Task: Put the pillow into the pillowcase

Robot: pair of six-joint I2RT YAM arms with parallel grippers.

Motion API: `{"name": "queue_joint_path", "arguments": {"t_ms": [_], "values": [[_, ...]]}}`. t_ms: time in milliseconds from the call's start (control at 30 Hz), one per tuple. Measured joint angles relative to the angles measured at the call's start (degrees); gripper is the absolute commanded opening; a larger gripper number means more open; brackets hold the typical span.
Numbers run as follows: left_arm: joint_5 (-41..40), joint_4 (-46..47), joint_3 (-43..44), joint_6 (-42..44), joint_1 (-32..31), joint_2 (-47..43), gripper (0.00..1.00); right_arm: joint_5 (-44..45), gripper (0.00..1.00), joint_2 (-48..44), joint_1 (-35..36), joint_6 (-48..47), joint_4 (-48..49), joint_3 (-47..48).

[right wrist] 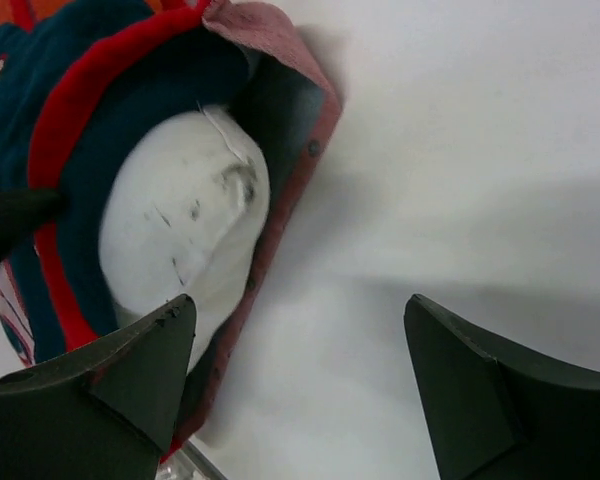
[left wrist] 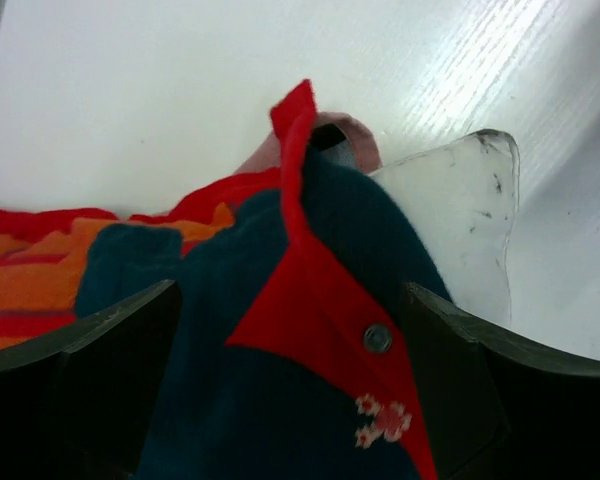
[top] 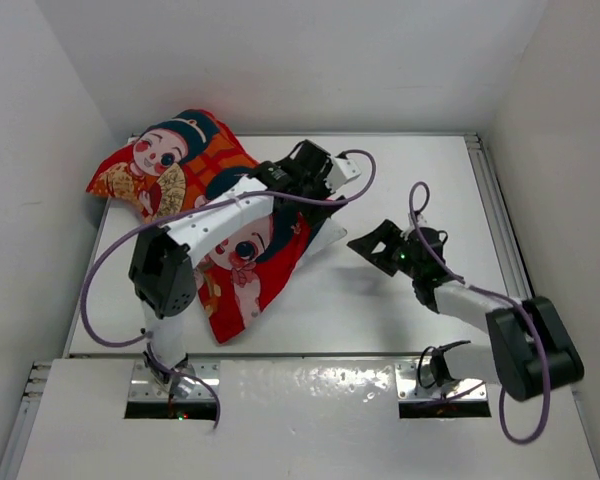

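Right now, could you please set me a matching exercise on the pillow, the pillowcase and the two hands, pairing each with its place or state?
Things:
1. pillow
2. pillowcase
3. left hand
4. right hand

States:
A. open above the bare table
B. white end showing in the open mouth
C. red, printed with cartoon children
D. open, straddling red-and-blue cloth

Pairs: 1-B, 2-C, 3-D, 4-A
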Motion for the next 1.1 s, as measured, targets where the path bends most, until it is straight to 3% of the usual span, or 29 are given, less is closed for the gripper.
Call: {"name": "queue_joint_path", "arguments": {"t_ms": [133, 200, 233, 300, 333, 500, 533, 733, 900, 967, 1000, 1033, 1067, 1100], "values": [[1.97, -0.37, 1.40, -1.40, -0.04, 3.93, 0.81, -1.75, 0.75, 10.03, 1.51, 1.31, 6.73, 5.03], [5.03, -0.81, 1.79, -2.08, -0.04, 5.05, 0.70, -2.47, 0.71, 14.36, 2.21, 2.01, 9.84, 7.34], [6.43, -1.11, 1.81, -2.14, -0.02, 5.16, 0.45, -2.71, 0.64, 16.41, 2.67, 2.25, 11.15, 8.35], [8.13, -1.62, 1.88, -2.56, -0.02, 5.16, 0.13, -3.48, 0.55, 20.90, 3.72, 2.86, 13.97, 10.10], [8.55, -1.77, 2.05, -2.97, 0.00, 5.16, 0.00, -3.87, 0.45, 23.04, 4.15, 3.48, 15.39, 10.75], [11.63, -4.66, 4.79, -3.41, 0.35, 5.27, 0.00, -6.88, 0.03, 34.53, 5.77, 9.55, 27.02, 13.16], [12.70, -5.57, 5.99, -3.39, 0.33, 5.27, 0.00, -7.37, 0.00, 36.11, 5.90, 10.56, 28.98, 13.79], [18.34, -11.41, 17.55, -1.05, -1.86, 5.33, 0.00, -8.09, 0.00, 37.75, 6.03, 12.37, 33.92, 20.22], [20.50, -13.27, 20.39, 0.83, -5.73, 5.05, 0.00, -5.49, 0.00, 37.83, 5.99, 12.31, 35.10, 26.40], [20.20, -12.83, 20.15, 1.14, -6.45, 5.05, 0.00, -4.33, 0.16, 38.53, 5.66, 12.20, 33.46, 29.27], [19.63, -11.93, 19.67, 1.01, -6.47, 5.01, 0.03, -4.11, 0.34, 39.28, 5.38, 12.28, 32.52, 30.86], [18.64, -10.16, 18.49, 0.70, -6.47, 4.72, 0.19, -4.17, 0.42, 40.22, 5.01, 12.57, 31.45, 32.37], [17.73, -8.50, 17.25, 0.50, -6.34, 4.59, 0.38, -4.33, 0.49, 41.20, 4.28, 12.72, 30.45, 33.57], [17.55, -7.23, 16.24, -0.02, -6.27, 4.57, 0.71, -4.59, 0.60, 41.99, 3.34, 12.92, 29.51, 34.14]]}}
